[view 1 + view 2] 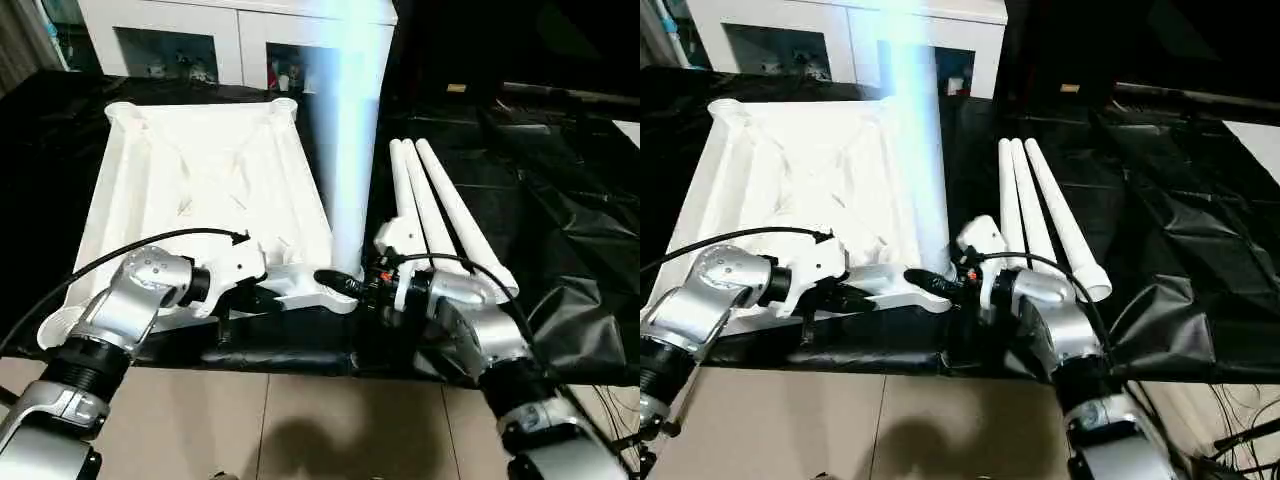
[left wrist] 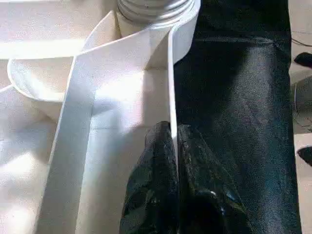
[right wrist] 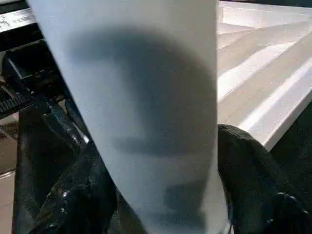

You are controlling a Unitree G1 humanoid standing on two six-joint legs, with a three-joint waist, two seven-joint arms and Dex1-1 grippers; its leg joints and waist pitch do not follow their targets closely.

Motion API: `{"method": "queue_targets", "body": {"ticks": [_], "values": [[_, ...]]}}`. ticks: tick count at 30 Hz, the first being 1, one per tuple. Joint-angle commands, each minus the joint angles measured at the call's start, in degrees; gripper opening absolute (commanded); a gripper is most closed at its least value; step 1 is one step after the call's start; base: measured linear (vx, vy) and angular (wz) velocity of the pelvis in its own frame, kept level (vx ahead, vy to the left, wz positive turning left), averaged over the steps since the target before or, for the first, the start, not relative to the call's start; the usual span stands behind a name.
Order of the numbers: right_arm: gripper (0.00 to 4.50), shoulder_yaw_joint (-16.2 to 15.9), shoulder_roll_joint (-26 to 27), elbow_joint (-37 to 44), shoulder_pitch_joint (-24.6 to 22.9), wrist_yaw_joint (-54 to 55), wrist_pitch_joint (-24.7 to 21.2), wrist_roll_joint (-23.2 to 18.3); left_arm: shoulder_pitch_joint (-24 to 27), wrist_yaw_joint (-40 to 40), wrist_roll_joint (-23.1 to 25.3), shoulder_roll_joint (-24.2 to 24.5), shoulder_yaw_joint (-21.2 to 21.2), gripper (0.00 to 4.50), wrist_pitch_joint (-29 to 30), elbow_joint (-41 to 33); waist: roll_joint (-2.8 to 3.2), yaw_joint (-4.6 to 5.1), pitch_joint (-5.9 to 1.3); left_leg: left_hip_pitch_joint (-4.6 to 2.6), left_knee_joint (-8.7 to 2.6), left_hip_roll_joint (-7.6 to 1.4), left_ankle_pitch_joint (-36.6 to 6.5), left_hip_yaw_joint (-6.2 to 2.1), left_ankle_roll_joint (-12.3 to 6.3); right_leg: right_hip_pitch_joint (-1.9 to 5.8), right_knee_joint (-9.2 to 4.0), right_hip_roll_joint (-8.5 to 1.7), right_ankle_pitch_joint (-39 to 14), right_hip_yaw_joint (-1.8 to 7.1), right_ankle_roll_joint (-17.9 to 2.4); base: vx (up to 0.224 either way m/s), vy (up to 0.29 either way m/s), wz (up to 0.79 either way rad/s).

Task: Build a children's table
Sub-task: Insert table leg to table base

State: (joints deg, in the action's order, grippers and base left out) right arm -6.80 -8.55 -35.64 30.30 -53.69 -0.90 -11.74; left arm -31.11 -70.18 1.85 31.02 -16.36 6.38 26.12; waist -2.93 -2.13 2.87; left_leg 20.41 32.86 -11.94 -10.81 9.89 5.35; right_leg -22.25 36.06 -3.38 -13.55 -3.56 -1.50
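Pinching the tabletop's point(image 1: 200, 180) near rim with my left hand point(image 2: 173, 146), I'm gripping an upright leg point(image 1: 345, 150) in my right hand point(image 3: 161, 195).

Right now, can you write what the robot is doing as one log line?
step: fitting leg | right gripper: holds upright leg at near corner socket | left gripper: pinches table top edge | spare legs: three on black cloth

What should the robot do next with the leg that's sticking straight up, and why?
Probably keep twisting or pressing the upright leg down into the near corner socket. The right gripper is shut around that leg, which stands in the socket, while the left gripper pinches the table top's rim to steady it. Three legs lie on the black sheet, waiting.
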Motion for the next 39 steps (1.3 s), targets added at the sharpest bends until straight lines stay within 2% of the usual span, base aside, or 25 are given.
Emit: {"method": "queue_targets", "body": {"ticks": [1,4,7,10,13,14,15,18,20,23,28,31,35,37,39], "values": [[2.57,1.54,0.58,0.38,0.05,0.36,-0.48,-1.82,0.26,-1.37,-0.64,-0.54,-1.11,0.00,-1.16,-1.07,0.67,-0.03,-3.76,-0.37,-2.82,-1.59,-0.27,-0.02,-5.66,3.49,-2.59,-4.28,12.99,3.24,-15.86,0.000,0.000,0.00],[2.50,2.05,0.59,0.80,-0.12,0.08,-0.38,-2.16,-0.17,-0.14,0.31,-0.43,-1.05,0.00,-2.02,0.18,0.72,-0.04,-3.71,-0.45,-2.87,-1.67,-1.54,-0.03,-5.32,3.45,-2.74,-4.33,10.85,3.22,-15.91,0.000,0.000,0.00],[2.43,3.18,0.52,1.92,-0.60,-0.01,-0.94,-3.61,-0.85,2.65,1.43,-0.55,-0.48,0.00,-3.31,1.95,0.78,-0.17,-3.81,-0.48,-2.78,-1.64,-0.91,-0.05,-5.34,3.46,-2.57,-4.22,11.91,3.18,-15.99,0.000,0.000,0.00],[2.42,5.65,0.44,3.38,-1.19,-0.10,-3.59,-6.98,-1.17,4.78,1.64,-0.77,0.53,0.00,-4.26,2.93,0.82,-0.46,-3.83,-0.52,-2.75,-1.67,-1.03,-0.05,-5.51,3.51,-2.56,-4.30,12.15,3.20,-15.98,0.000,0.000,0.00],[2.41,6.66,0.16,2.60,-1.21,-1.05,-5.04,-7.86,-1.21,5.12,1.45,-1.02,0.85,0.00,-4.85,3.21,0.68,-0.59,-3.73,-0.38,-2.81,-1.71,-2.30,-0.08,-5.34,3.52,-2.65,-4.34,10.47,3.16,-15.62,0.000,0.000,0.00],[2.18,6.66,-0.09,1.43,-1.21,-1.79,-5.50,-7.77,-1.14,4.83,1.30,-1.14,0.79,0.00,-5.07,3.18,0.74,-0.61,-3.68,-0.52,-2.85,-1.76,-3.13,-0.08,-4.88,3.38,-2.77,-4.38,8.79,3.12,-15.53,0.000,0.000,0.00],[2.18,6.36,-0.30,0.11,-1.22,-2.82,-5.40,-7.54,-1.11,4.42,0.98,-1.32,0.77,0.00,-5.40,3.26,0.56,-0.63,-3.70,-0.47,-2.81,-1.72,-3.27,-0.06,-4.46,3.47,-2.83,-4.40,7.95,3.15,-15.54,0.000,0.000,0.00],[1.97,5.90,-0.52,-1.39,-1.17,-4.07,-5.19,-7.19,-1.10,3.77,0.61,-1.45,0.68,0.00,-5.81,3.40,0.58,-0.67,-3.74,-0.45,-2.76,-1.68,-3.20,-0.05,-4.17,3.46,-2.77,-4.47,7.50,3.16,-15.49,0.000,0.000,0.00],[1.90,5.20,-0.80,-3.04,-0.92,-4.79,-4.62,-6.34,-1.20,3.18,0.75,-1.35,0.31,0.00,-6.49,3.64,0.35,-0.63,-3.76,-0.36,-2.67,-1.56,-2.65,-0.01,-4.48,3.46,-2.76,-4.39,8.06,3.16,-15.51,0.000,0.000,0.00],[1.88,4.87,-1.18,-6.55,0.48,-4.31,-3.24,-5.04,-1.40,3.01,1.50,-1.05,-0.27,0.00,-7.16,3.94,0.31,-0.68,-3.75,-0.33,-2.61,-1.58,-2.34,0.00,-4.78,3.42,-2.70,-4.49,7.68,3.13,-15.63,0.000,0.000,0.00],[1.88,4.87,-1.91,-7.72,2.68,-4.18,-2.49,-3.87,-1.37,3.11,1.56,-0.74,-0.29,0.00,-7.28,4.08,0.49,-0.61,-3.58,-0.40,-2.72,-1.70,-3.96,-0.08,-3.91,3.26,-2.85,-4.45,4.76,3.12,-15.15,0.000,0.000,0.00],[1.88,3.25,-2.99,-8.04,4.26,-4.74,-2.04,-1.93,-1.21,2.77,1.63,-0.29,-0.25,0.00,-7.45,4.05,0.53,-0.41,-3.57,-0.31,-2.67,-1.60,-4.54,-0.10,-3.41,3.28,-2.89,-4.38,3.89,3.10,-15.00,0.000,0.000,0.00],[1.88,1.15,-3.92,-8.95,6.35,-8.65,-5.18,-1.35,-1.27,1.40,1.31,-0.11,-0.43,0.00,-7.19,3.80,0.46,-0.35,-3.72,-0.27,-2.50,-1.55,-3.43,-0.07,-4.10,3.41,-2.68,-4.29,5.76,3.12,-15.37,0.000,0.000,0.00],[1.88,-1.07,-4.49,-10.13,7.71,-12.06,-5.28,0.45,-1.74,0.84,1.34,-0.32,-0.76,0.00,-7.22,4.18,0.43,-0.42,-3.82,-0.23,-2.35,-1.57,-2.21,-0.02,-4.79,3.42,-2.42,-4.21,7.97,3.06,-15.79,0.000,0.000,0.00],[1.88,-1.61,-4.53,-10.66,8.33,-13.20,-5.12,0.98,-2.03,0.64,1.47,-0.38,-1.01,0.00,-7.29,4.43,0.42,-0.53,-3.85,-0.19,-2.24,-1.59,-1.70,0.03,-5.38,3.39,-2.30,-4.24,8.95,3.00,-16.17,0.000,0.000,0.00]]}}
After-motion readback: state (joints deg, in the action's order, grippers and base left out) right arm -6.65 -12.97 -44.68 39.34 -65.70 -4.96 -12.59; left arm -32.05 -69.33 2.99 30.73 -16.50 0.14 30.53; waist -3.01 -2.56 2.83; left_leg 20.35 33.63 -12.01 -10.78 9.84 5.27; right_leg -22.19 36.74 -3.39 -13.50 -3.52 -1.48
